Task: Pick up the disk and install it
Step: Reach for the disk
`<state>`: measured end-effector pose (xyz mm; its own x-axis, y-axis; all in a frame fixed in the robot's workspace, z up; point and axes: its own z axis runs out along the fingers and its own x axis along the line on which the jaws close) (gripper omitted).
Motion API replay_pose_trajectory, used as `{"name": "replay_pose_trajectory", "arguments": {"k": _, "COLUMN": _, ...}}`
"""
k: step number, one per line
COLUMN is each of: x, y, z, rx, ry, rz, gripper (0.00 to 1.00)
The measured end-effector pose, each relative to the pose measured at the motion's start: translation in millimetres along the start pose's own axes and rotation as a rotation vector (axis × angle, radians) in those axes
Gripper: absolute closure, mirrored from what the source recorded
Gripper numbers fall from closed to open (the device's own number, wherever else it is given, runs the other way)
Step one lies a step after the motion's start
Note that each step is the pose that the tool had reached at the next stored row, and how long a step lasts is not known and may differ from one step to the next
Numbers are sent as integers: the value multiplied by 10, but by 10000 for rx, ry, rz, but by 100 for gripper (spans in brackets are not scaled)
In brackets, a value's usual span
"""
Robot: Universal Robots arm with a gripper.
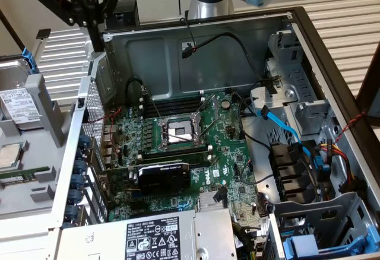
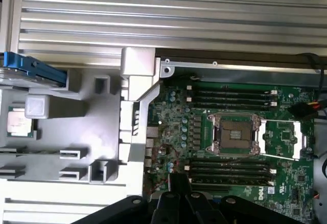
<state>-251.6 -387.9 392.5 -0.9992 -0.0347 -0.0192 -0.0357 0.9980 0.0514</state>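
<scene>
One broad ribbed aluminium tabletop (image 2: 153, 19) carries everything you see. On it lies the open dark-framed grey steel computer case (image 1: 208, 40), its side off, with the green motherboard (image 1: 231, 153) flat inside and the grey power-supply box with a black-white label (image 1: 160, 236) at the near edge. Just beside the case, on the exterior view's left, sits a pale grey plastic parts holder (image 1: 44, 111). The disk (image 1: 18, 102), a rectangular silver-grey metal drive with a white barcode label and bright blue carrier rails, rests in that holder at the exterior view's left edge, label facing sideways, nothing gripping it. Your black end effector (image 1: 96, 41) hangs above the case's far corner next to the holder, apart from the disk and carrying nothing; you cannot tell whether it is spread or closed. A small square silver processor chip (image 1: 9, 156) lies in the holder near the disk.
</scene>
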Motion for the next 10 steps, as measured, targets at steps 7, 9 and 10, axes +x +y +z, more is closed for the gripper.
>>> {"name": "replay_pose_trajectory", "arguments": {"k": 7, "x": 318, "y": 12, "z": -5, "rx": -10, "ry": 1, "rz": 0, "gripper": 89}}
{"name": "replay_pose_trajectory", "arguments": {"k": 9, "x": 408, "y": 20, "z": -2, "rx": -10, "ry": 0, "rz": 0, "gripper": 89}}
{"name": "replay_pose_trajectory", "arguments": {"k": 10, "x": 456, "y": 31, "z": -1, "rx": -10, "ry": 0, "rz": 0, "gripper": 89}}
